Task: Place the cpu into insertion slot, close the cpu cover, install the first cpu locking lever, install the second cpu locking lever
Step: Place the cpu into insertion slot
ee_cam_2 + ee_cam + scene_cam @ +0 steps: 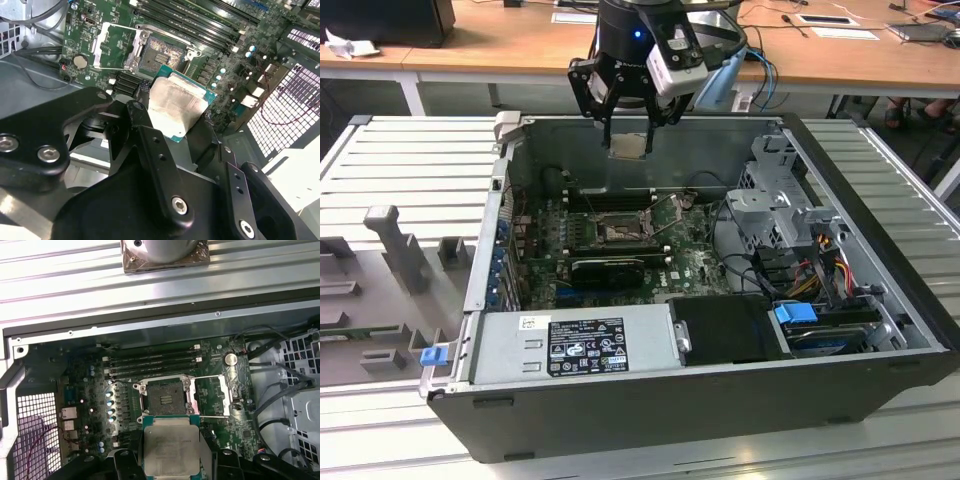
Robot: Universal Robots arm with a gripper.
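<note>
Gripper (pixel 628 138) is clamping the cpu (pixel 627 147) by its edges, holding it flat and hovering above the bare insertion slot (pixel 164 397), whose cpu cover (pixel 212 395) is lying swung open just beside it

One square black-rimmed insertion slot (pixel 164 399) with a dark pin field is counted on one green circuit board (pixel 85 390). Just beside the slot, one thin silver-grey metal cpu cover (pixel 228 390) is seen. Four long black memory slots (pixel 150 362) are counted near the slot. One round silver coin battery (pixel 230 359) is found beyond the cover. One small flat square silver-topped cpu (pixel 170 445) is counted above the slot.
</note>
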